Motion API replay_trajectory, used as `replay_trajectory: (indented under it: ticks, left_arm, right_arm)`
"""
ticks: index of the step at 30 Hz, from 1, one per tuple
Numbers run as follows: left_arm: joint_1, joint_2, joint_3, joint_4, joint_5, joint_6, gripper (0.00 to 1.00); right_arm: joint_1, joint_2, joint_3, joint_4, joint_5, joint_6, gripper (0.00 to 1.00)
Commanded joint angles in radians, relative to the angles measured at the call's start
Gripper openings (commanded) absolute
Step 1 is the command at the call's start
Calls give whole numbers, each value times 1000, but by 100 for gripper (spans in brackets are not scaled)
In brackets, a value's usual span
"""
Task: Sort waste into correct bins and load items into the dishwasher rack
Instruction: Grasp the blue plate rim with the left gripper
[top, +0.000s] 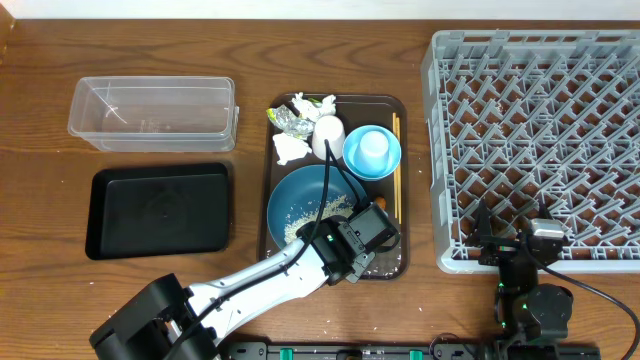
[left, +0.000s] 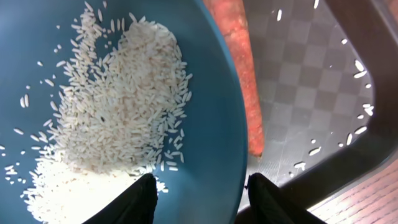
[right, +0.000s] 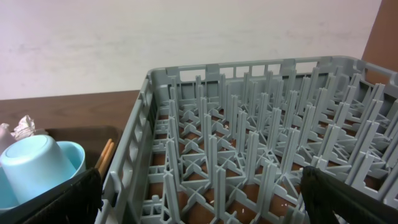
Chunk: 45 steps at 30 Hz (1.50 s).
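Overhead, the left arm reaches across the counter (top: 50, 290) to the brown serving tray (top: 403, 110), its left claw (top: 365, 228) over the near right edge of the dark-blue dish (top: 300, 195). From the left wrist, one finger sits inside the dish and the other outside, the rim passing between them. The jaws stand about halfway apart, and whether they press on the rim I cannot tell. White rice (left: 112, 112) lies heaped in the dish, with stray grains on the tray, where the orange carrot piece (left: 239, 74) lies just beside the dish's wall. Behind the dish are a crumpled tissue (top: 290, 150), the silvery-green wrapper (top: 295, 118), a white cup (top: 328, 132) and the light-blue bowl (top: 388, 165) with a light-blue cup (top: 373, 147) in it. The chopsticks (top: 396, 170) lie along the tray's right side. The clear tub (top: 150, 82) and black tray (top: 160, 210) sit to the left, well apart from the arm. The right claw (top: 510, 228) hovers at the near edge of the grey rack (top: 440, 150), spread wide and holding nothing.
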Motion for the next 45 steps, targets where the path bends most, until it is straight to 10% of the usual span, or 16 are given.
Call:
replay_trajectory:
  ticks: [1,15,45]
  left_arm:
    - [-1,5,-21,-8,-1,-16,50]
    - [-1,6,-40,-6,-2,-69,50]
    - [-1,-84,-2,-5,-2,-69,6]
  right_arm:
    - [-14,0,-2,-4,10,-2,99]
    - [-14,0,-2,-4,10,-2,99]
    - [-14,0,-2,-4,10,-2,99]
